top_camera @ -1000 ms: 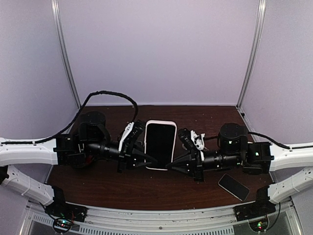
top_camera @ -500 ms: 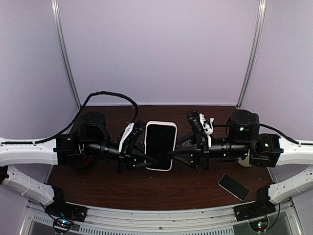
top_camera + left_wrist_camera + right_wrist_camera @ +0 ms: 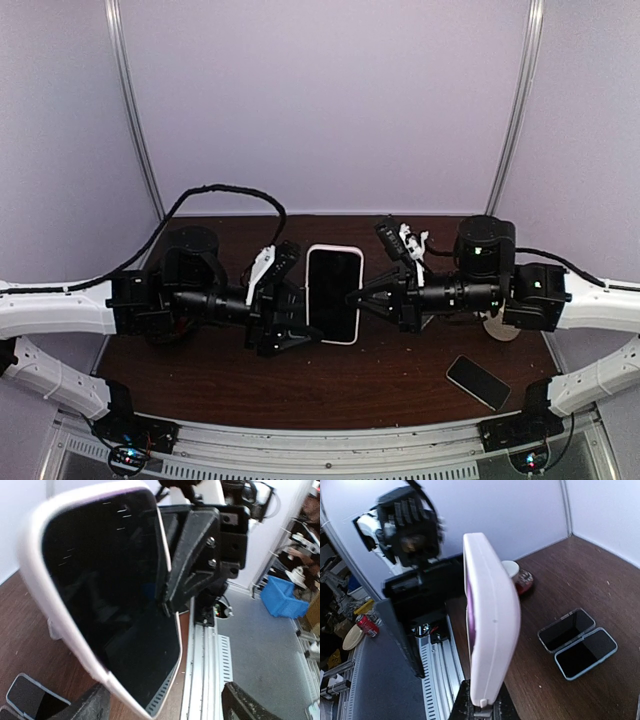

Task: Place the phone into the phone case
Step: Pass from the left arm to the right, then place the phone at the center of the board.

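Observation:
A white phone case (image 3: 333, 294) hangs above the table, tilted up on edge. The black phone (image 3: 334, 290) fills its frame; I cannot tell whether it is fully seated. My right gripper (image 3: 357, 300) is shut on the case's right edge. In the right wrist view the case (image 3: 492, 625) stands edge-on, clamped at its bottom end by that gripper (image 3: 487, 711). My left gripper (image 3: 300, 318) is open at the case's left edge. In the left wrist view its fingers (image 3: 90, 707) stand wide apart below the case (image 3: 65, 625), touching nothing that I can see.
A second dark phone (image 3: 477, 381) lies on the brown table (image 3: 400, 385) near the right arm's base. Two more dark flat cases (image 3: 577, 642) lie on the wood, with a white roll (image 3: 511, 570) beside a red thing. The metal rail (image 3: 200, 670) runs along the near edge.
My left gripper has opened and let go of the case. My right gripper opened, moved up the right edge and shut again. The case has shifted right and away.

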